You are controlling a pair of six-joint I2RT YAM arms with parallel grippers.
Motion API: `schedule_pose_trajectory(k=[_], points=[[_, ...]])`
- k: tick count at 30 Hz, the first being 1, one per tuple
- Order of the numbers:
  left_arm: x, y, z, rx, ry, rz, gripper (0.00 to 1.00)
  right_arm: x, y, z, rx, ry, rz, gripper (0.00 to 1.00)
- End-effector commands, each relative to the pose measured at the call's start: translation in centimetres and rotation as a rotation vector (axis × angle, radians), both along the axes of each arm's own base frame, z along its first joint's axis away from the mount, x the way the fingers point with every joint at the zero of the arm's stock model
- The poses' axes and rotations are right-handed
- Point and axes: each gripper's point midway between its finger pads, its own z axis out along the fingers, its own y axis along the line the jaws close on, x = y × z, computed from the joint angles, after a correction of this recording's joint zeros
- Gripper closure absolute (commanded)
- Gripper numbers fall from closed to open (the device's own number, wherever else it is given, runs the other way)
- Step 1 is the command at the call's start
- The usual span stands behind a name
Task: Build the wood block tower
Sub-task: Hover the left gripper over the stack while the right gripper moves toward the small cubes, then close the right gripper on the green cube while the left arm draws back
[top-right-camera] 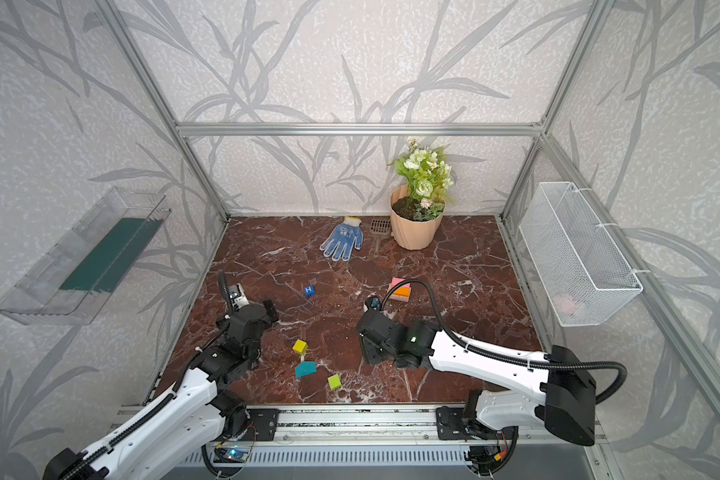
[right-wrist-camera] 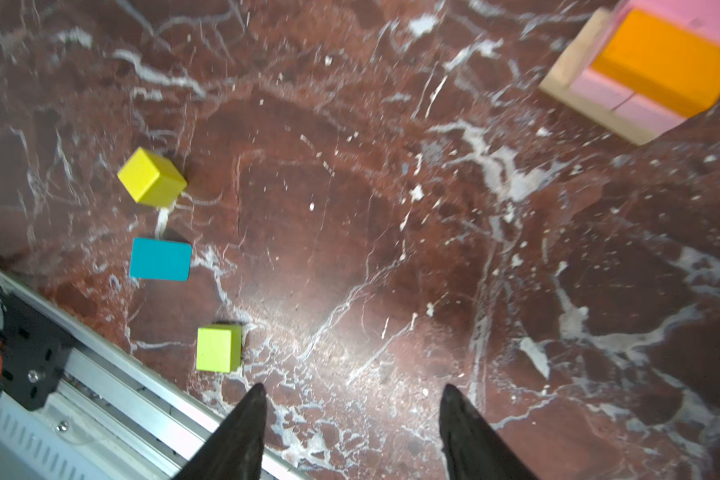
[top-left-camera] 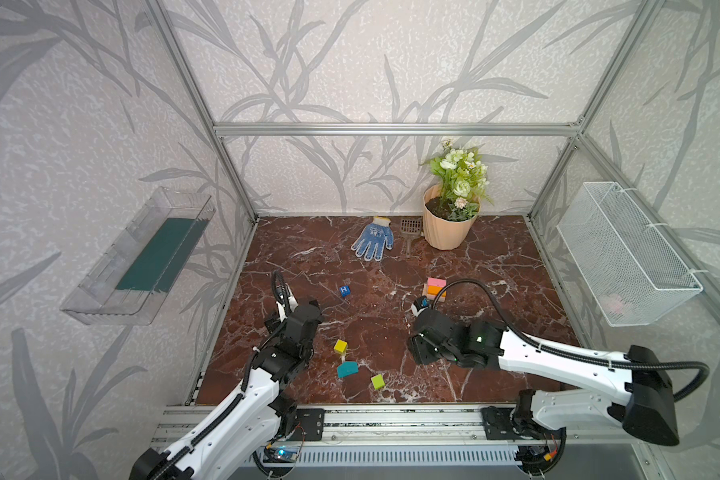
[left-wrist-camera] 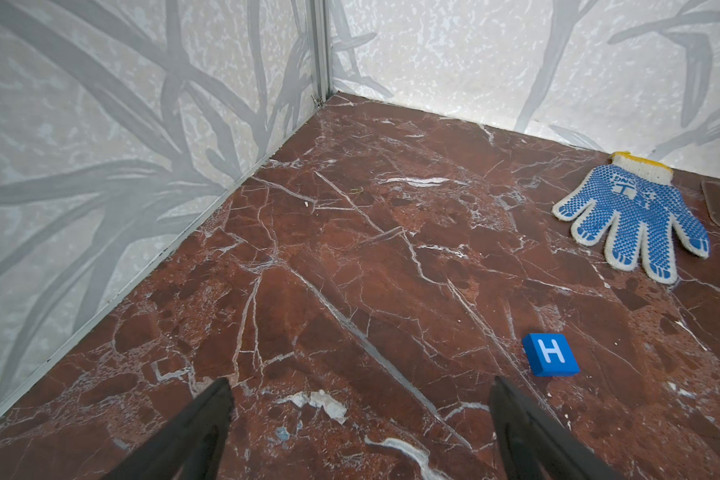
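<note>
The wood block tower (top-left-camera: 436, 288) (top-right-camera: 400, 289) stands right of centre: a tan base with pink and orange blocks on it, also in the right wrist view (right-wrist-camera: 657, 66). Loose wood blocks lie apart: a blue "H" cube (top-left-camera: 344, 290) (left-wrist-camera: 551, 355), a yellow cube (top-left-camera: 340, 346) (right-wrist-camera: 152, 178), a teal piece (top-left-camera: 346, 368) (right-wrist-camera: 160, 259) and a lime cube (top-left-camera: 377, 381) (right-wrist-camera: 219, 348). My left gripper (left-wrist-camera: 360, 384) is open wide over bare floor, left of the "H" cube. My right gripper (right-wrist-camera: 352, 388) (top-left-camera: 420, 353) is open and empty, between the tower and the three front blocks.
A blue dotted glove (top-left-camera: 373, 239), a small scoop (top-left-camera: 409, 232) and a peach flowerpot (top-left-camera: 449, 226) sit at the back. A wire basket (top-left-camera: 624, 257) hangs on the right wall and a clear tray (top-left-camera: 142, 257) on the left. A metal rail (top-left-camera: 391, 419) runs along the front edge.
</note>
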Motion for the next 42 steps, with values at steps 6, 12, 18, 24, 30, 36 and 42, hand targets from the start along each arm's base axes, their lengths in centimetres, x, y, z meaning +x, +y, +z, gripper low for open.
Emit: schedule_pose_trajectory(k=[6,12,18,24,30,36,42], points=[[0.4,0.0,-0.1,-0.015,-0.002,0.015,0.05,-3.2,5.2,-2.8,-0.057,0.055,0.084,0.4],[0.3,0.0,-0.1,-0.02,-0.001,0.016,0.07,-4.5,8.8,-4.9,-0.09,0.07,0.156,0.42],[0.1,0.1,0.0,-0.027,-0.017,0.017,0.07,-5.5,10.8,-6.7,-0.135,0.106,0.19,0.45],[0.1,0.1,0.0,-0.028,-0.018,0.016,0.07,-5.5,11.1,-7.5,-0.164,0.115,0.19,0.46],[0.1,0.1,0.0,-0.028,-0.017,0.015,0.07,-5.8,11.1,-8.5,-0.178,0.12,0.179,0.48],[0.1,0.1,0.0,-0.028,-0.017,0.013,0.07,-5.9,10.9,-9.6,-0.221,0.138,0.165,0.52],[0.1,0.1,0.0,-0.03,-0.018,0.012,0.07,-5.6,10.9,-9.7,-0.232,0.125,0.155,0.6]])
